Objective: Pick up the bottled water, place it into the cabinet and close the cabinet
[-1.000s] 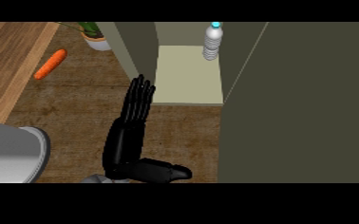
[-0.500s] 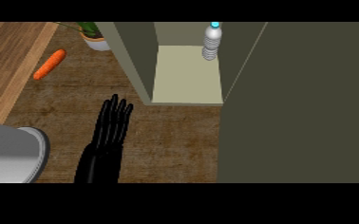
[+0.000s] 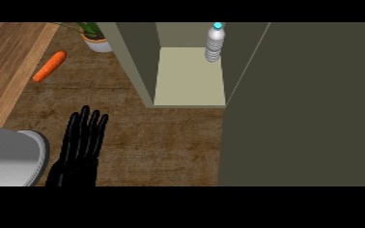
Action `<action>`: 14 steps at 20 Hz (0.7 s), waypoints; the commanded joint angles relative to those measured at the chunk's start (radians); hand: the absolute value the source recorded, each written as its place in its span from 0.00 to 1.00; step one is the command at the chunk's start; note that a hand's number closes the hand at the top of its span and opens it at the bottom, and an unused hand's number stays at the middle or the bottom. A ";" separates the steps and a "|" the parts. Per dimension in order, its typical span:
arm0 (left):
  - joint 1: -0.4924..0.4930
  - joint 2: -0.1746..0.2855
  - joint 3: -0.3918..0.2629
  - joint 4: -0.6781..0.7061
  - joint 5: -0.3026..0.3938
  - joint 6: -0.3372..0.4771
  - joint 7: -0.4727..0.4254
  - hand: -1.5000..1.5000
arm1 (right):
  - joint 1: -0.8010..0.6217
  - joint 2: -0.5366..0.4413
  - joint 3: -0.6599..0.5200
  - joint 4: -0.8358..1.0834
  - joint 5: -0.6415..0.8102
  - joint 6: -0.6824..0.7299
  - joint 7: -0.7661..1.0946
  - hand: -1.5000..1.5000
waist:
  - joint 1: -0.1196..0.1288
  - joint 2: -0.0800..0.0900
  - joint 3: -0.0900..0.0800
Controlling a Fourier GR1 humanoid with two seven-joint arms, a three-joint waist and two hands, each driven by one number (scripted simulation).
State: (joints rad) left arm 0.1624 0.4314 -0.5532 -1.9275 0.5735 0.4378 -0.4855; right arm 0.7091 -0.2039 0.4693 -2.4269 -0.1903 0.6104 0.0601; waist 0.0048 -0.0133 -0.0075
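One hand in view: I read it as the left hand, coming in at the lower left edge and lying over the counter.
Hand state: fingers straight and held close together, pointing up the view; it holds nothing.
Hand position: well apart from the cabinet, just right of a grey round object at the left edge. I cannot tell whether they touch.
Bottled water, count 1: the bottled water stands upright inside the cabinet, on its pale floor, at the back right corner close to the right wall. It has a light blue cap on top.
Cabinet, count 1: open, so I see straight into its one compartment. Only the bottle stands in it.
Cabinet door, count 1: the cabinet door is swung out and fills the right side of the view as a dark olive panel.
Carrot, count 1: the carrot lies on the counter left of the cabinet, tilted, near a lighter wood strip.
Potted plant, count 1: the potted plant sits at the top, just beside the cabinet's left wall.
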 commanded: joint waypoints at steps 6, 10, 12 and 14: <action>0.095 0.079 0.069 -0.076 0.055 -0.073 -0.017 0.00 | -0.207 0.094 0.288 -0.149 0.346 -0.085 0.213 1.00 | 0.031 0.001 -0.003; 0.130 0.113 0.116 -0.082 0.093 -0.122 -0.027 0.00 | -0.299 0.160 0.344 -0.107 0.394 -0.132 0.280 1.00 | 0.024 -0.001 -0.003; 0.146 0.115 0.118 -0.089 0.087 -0.112 -0.028 0.00 | -0.345 0.177 0.375 -0.096 0.404 -0.142 0.341 1.00 | 0.021 -0.004 -0.004; 0.183 0.122 0.110 -0.110 0.076 -0.121 -0.051 0.00 | -0.417 0.199 0.367 -0.050 0.398 -0.196 0.355 1.00 | 0.037 -0.004 -0.004</action>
State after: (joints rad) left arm 0.3018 0.5354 -0.4533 -2.0165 0.6482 0.3352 -0.5168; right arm 0.3824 -0.1002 0.6473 -2.4701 0.0556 0.5110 0.3369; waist 0.0320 -0.0161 -0.0104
